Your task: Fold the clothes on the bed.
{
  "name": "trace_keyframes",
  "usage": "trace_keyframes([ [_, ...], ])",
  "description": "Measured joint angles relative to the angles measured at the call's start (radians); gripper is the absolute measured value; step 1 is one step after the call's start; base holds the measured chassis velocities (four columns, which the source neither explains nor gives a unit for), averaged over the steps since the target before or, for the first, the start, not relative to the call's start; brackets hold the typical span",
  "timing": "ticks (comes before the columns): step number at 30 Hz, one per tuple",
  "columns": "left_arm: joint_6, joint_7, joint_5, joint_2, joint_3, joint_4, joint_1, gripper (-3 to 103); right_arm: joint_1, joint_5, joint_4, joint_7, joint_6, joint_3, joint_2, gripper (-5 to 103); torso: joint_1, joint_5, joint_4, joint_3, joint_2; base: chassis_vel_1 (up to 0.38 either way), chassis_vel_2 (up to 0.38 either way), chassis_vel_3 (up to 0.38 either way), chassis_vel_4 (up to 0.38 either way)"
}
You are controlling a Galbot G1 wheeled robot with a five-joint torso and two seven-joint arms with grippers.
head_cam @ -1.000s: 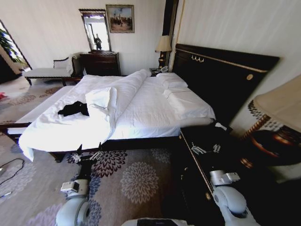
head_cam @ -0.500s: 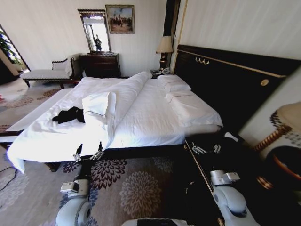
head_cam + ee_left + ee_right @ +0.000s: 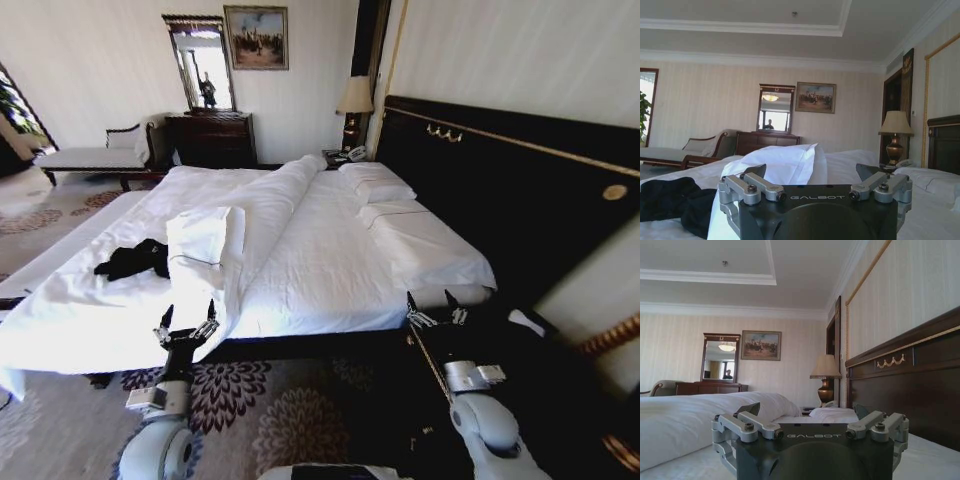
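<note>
At the bed's near edge, the left gripper (image 3: pixel 186 325) hangs with its fingers spread wide and nothing between them, just over the dark frame where the white duvet (image 3: pixel 300 250) drapes down; the right gripper (image 3: pixel 434 312) is likewise wide apart and empty, held near the headboard-side corner of the mattress, beside the dark headboard (image 3: pixel 520 190). Neither touches any fabric. The clothes (image 3: pixel 130 260), a crumpled black T-shirt, lie on the bed (image 3: pixel 330 290) toward its foot end, on the robot's left, just beside a folded white pillow (image 3: pixel 205 240) and well apart from both grippers; the left wrist view shows the same dark heap (image 3: pixel 675 202) low in front of that arm. The step in hand looks like closing in on the shirt, not yet a grasp. To do it well, the robot should probably square itself to the heap so both arms can reach it, with the left arm nearest, then take the shirt at separate edges rather than the bunched middle, and spread it flat on open duvet clear of the pillow before any fold. No containers are in view; the bed itself carries the shirt, duvet and pillows.
</note>
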Motion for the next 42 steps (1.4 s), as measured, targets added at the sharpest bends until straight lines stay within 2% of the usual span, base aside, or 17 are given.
trace_keyframes([
  [13,-0.002,0.001,0.002,0.000,0.000,0.018,-0.008,100,0.005,-0.004,-0.011,-0.008,0.026,-0.009,0.017,100,0.001,0.0000,0.0000,0.000,0.000,-0.170,0.170,0.163,-0.157],
  [42,-0.010,0.003,0.010,-0.007,0.001,0.025,-0.006,100,0.010,-0.071,-0.047,-0.035,0.046,-0.005,0.040,100,0.000,0.0000,-0.0001,0.000,0.000,-0.001,0.002,0.002,-0.001],
])
